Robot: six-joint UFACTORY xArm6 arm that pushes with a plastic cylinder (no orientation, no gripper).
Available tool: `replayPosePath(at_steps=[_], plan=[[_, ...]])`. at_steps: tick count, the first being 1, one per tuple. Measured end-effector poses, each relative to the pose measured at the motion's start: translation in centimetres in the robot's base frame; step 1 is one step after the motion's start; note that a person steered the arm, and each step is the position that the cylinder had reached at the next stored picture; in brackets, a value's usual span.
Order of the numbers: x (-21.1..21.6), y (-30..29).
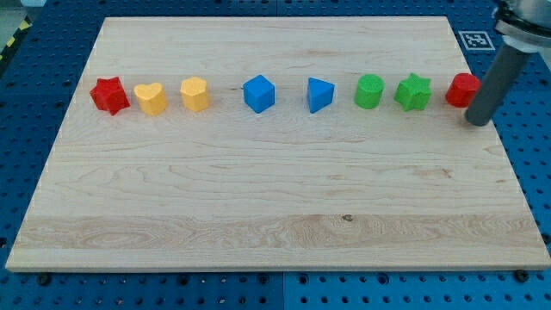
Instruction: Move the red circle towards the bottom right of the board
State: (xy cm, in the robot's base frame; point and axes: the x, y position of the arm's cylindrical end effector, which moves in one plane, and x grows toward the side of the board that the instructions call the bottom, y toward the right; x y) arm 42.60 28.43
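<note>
The red circle (461, 89) sits at the right end of a row of blocks, near the board's right edge, partly hidden by the rod. My tip (479, 121) rests on the board just to the lower right of the red circle, close to it or touching it. The rod rises up and right out of the view's top right corner.
The wooden board (275, 207) holds a row across its upper part: a red star (109, 95), a yellow heart (151, 98), a yellow hexagon (195, 94), a blue cube (258, 93), a blue triangle (319, 94), a green cylinder (369, 91), a green star (413, 92).
</note>
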Motion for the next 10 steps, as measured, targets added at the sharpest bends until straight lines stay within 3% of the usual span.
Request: replayPosePath(at_steps=[2,3,4,6,8,10], plan=[[-2.0,4.9],[-6.5,3.1],[-7.9,1.5],[-7.8,-1.6],[-6.2,0.7],[-6.9,-1.8]])
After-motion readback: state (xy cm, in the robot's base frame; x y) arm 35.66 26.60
